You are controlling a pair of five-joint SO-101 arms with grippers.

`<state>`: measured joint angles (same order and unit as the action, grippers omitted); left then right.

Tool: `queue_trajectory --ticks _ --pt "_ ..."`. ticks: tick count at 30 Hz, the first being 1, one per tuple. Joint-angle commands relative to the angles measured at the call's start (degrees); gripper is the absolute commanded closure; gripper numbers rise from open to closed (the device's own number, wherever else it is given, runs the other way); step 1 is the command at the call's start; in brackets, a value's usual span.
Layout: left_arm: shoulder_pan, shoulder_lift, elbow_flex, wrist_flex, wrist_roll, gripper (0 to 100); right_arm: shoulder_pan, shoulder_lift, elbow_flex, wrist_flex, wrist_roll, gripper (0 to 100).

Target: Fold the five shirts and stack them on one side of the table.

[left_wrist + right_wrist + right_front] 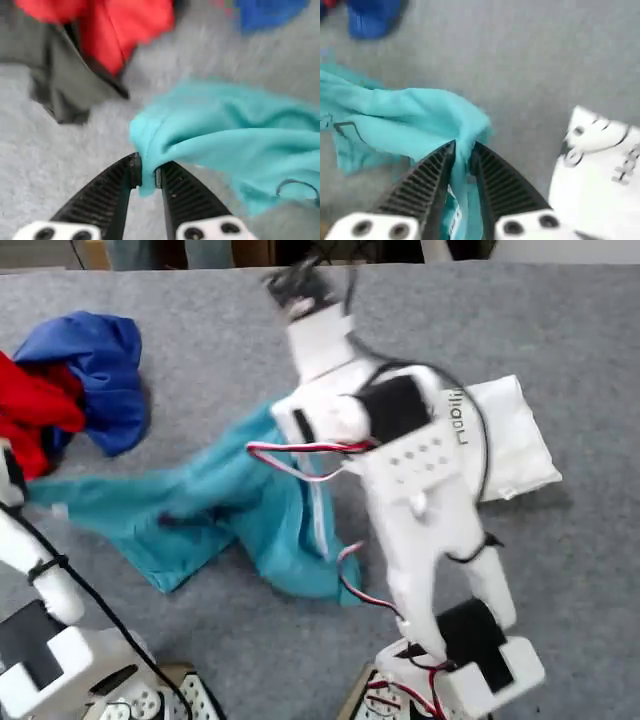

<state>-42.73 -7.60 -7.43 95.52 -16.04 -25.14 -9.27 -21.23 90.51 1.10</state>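
On the grey felt table (580,570), a crumpled teal shirt (230,502) was pinched by left claw (148,173) and right claw (463,153).

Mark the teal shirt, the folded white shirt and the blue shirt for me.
teal shirt (215,502), high view, on the spread middle of the cloth.
folded white shirt (518,445), high view, on its flat top face.
blue shirt (100,370), high view, on the bunched middle of the heap.

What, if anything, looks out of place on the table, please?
The teal shirt lies twisted and bunched mid-table, pinched by the left gripper and right gripper. The red shirt and blue shirt sit crumpled together; the white shirt looks folded.
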Motion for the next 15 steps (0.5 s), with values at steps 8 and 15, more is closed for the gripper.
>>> queue_trajectory --ticks 8,15 --pt "-1.19 -1.58 -49.19 5.36 10.73 97 5.63 -3.74 -28.79 -5.27 0.26 98.4" --pt "-7.6 -14.77 -45.14 5.45 -3.43 97 5.63 -3.82 -47.69 11.16 0.0 98.4"
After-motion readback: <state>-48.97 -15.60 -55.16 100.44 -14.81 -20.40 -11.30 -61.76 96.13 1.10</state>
